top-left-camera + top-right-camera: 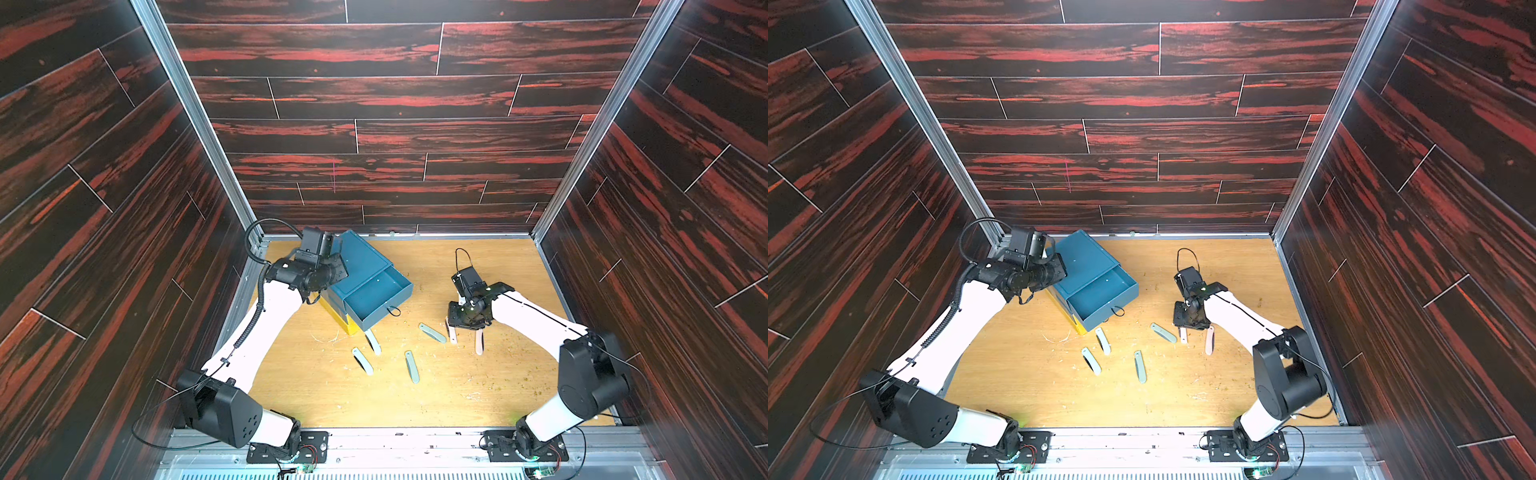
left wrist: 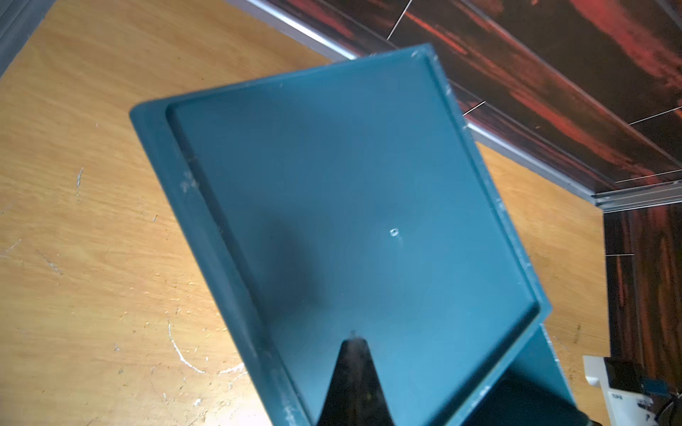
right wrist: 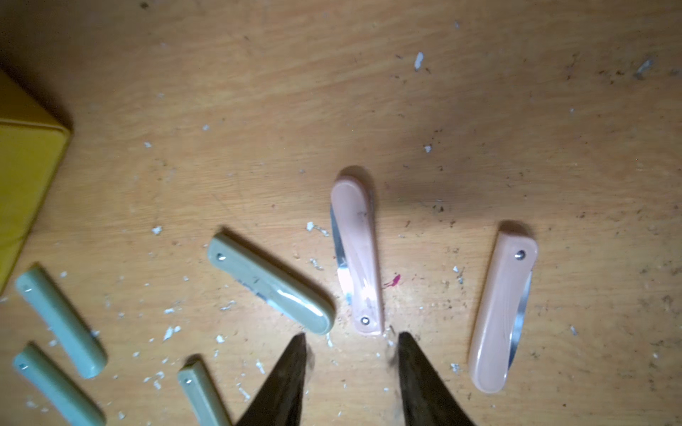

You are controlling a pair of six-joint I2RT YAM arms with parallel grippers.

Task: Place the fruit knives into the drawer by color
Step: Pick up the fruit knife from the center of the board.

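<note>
Now the pink knife lies just ahead of my right claw, its long axis running straight away in line with the gap between my parted, empty jaws. My right arm is much nearer than the left. Counted: two pink, four green knives, all on the table in front of the open drawer. My left claw, shut, sits over the chest.

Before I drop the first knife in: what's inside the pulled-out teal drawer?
The teal drawer shows only its bare floor in the exposed part, with nothing lying on it. Its rear, under the chest's top, is covered and cannot be seen.
</note>
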